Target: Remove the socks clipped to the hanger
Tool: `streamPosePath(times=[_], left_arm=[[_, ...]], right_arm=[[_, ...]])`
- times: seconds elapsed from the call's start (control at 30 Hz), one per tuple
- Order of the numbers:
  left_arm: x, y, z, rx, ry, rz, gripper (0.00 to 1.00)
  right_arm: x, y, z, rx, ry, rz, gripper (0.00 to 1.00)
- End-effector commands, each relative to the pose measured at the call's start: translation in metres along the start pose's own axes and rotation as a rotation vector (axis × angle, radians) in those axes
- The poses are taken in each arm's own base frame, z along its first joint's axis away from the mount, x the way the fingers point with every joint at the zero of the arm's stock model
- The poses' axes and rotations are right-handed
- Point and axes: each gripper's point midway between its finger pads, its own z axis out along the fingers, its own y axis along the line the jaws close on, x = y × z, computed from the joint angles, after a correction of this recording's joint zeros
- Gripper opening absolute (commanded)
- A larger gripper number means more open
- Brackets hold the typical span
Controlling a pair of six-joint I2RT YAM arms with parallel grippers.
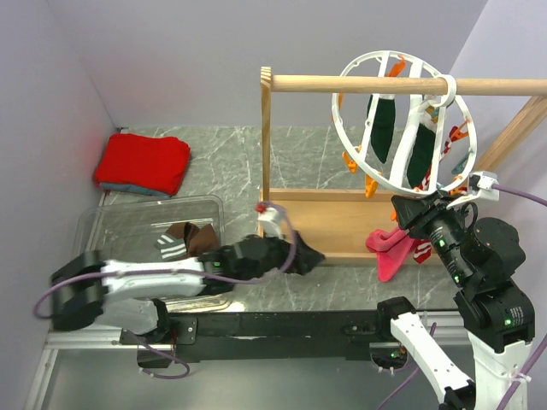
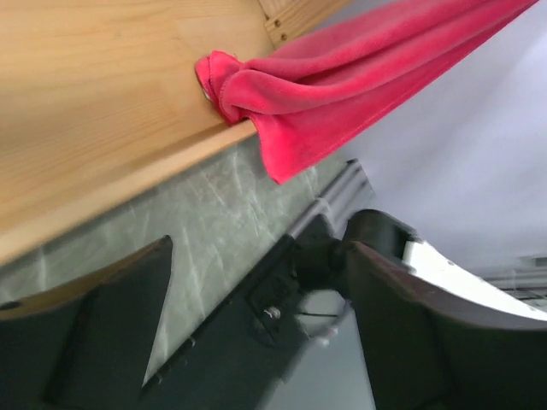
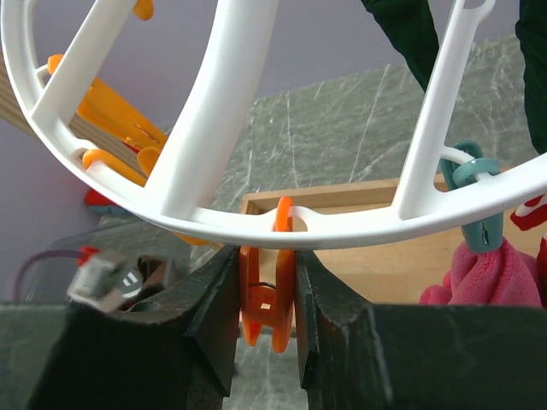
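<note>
- Socks (image 1: 381, 128): I count two dark green ones on the hanger (image 3: 367, 224). They hang side by side within the ring, long axes pointing straight down.
- The ring itself hangs by its hook from the wooden rail (image 1: 342, 83), tilted, with its lowest rim toward my right arm.
- From the right gripper (image 3: 267, 265) the socks lie up and beyond. In the right wrist view they show only as dark cloth at the top right edge, well above the fingers.
- That gripper is closed on an orange clip (image 3: 267, 309) hanging from the bottom of the rim, one finger on each side of it. I see no sock in this clip.
- Just to its right a teal clip (image 3: 474, 201) hangs from the same rim with a pink cloth (image 3: 500, 273) right under it. I cannot tell whether the clip grips the cloth.
- My judgement: the coming move turns on height. The clips holding the socks sit higher on the ring, so the right arm would have to let go and climb.
- The left gripper (image 1: 304, 256) is well above the tabletop (image 1: 342, 282) beside the rack's wooden base. Its fingers are spread wide with nothing between them.
- It is well apart from the socks, so the right arm is clearly the nearer one.
</note>
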Motion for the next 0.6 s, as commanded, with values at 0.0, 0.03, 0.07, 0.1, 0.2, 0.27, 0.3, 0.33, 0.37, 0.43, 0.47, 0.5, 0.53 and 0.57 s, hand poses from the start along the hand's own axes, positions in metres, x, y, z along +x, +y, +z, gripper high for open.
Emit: streamPosePath(times=[0.0,0.03,0.07,0.1,0.2,0.27,0.3,0.33,0.37,0.43,0.47,0.5,0.53,0.57], left_arm=[[-0.013,-0.051,0.046,0.133,-0.138,0.229,0.92],[-0.012,-0.057,0.056,0.144,-0.146,0.268,0.95],[0.004,-0.047,0.074,0.127,-0.119,0.373,0.98],[0.01,-0.053,0.092,0.142,-0.118,0.459,0.99],[0.019,-0.065,0.124,0.207,-0.148,0.612,0.99],[0.034,-0.061,0.142,0.245,-0.151,0.68,0.99],[0.03,-0.065,0.147,0.265,-0.191,0.737,1.0],[0.029,-0.07,0.154,0.273,-0.21,0.756,0.99],[0.038,-0.054,0.167,0.233,-0.197,0.779,0.99],[0.035,-0.059,0.184,0.211,-0.213,0.809,0.97],[0.046,-0.048,0.196,0.193,-0.191,0.819,0.97],[0.044,-0.059,0.203,0.216,-0.202,0.813,0.96],[0.047,-0.06,0.208,0.226,-0.197,0.813,0.96],[0.06,-0.053,0.216,0.233,-0.168,0.804,0.96]], right_arm=[[0.008,-0.002,0.0,0.002,0.034,-0.005,0.0],[0.009,-0.003,0.0,0.006,0.035,-0.003,0.0],[0.009,-0.003,-0.001,0.007,0.033,-0.003,0.0],[0.01,-0.004,-0.001,0.011,0.034,0.001,0.0],[0.011,-0.004,-0.002,0.01,0.033,0.009,0.0],[0.011,-0.003,-0.004,0.006,0.025,0.018,0.0],[0.011,-0.004,-0.004,0.007,0.026,0.022,0.0],[0.011,-0.003,-0.005,0.004,0.023,0.025,0.0],[0.01,-0.003,-0.005,0.004,0.019,0.026,0.0],[0.01,-0.003,-0.006,0.003,0.018,0.028,0.0],[0.009,-0.005,-0.006,0.017,0.011,0.028,0.0],[0.008,-0.006,-0.007,0.019,0.01,0.028,0.0],[0.008,-0.005,-0.007,0.018,0.01,0.028,0.0],[0.008,-0.005,-0.007,0.015,0.014,0.028,0.0]])
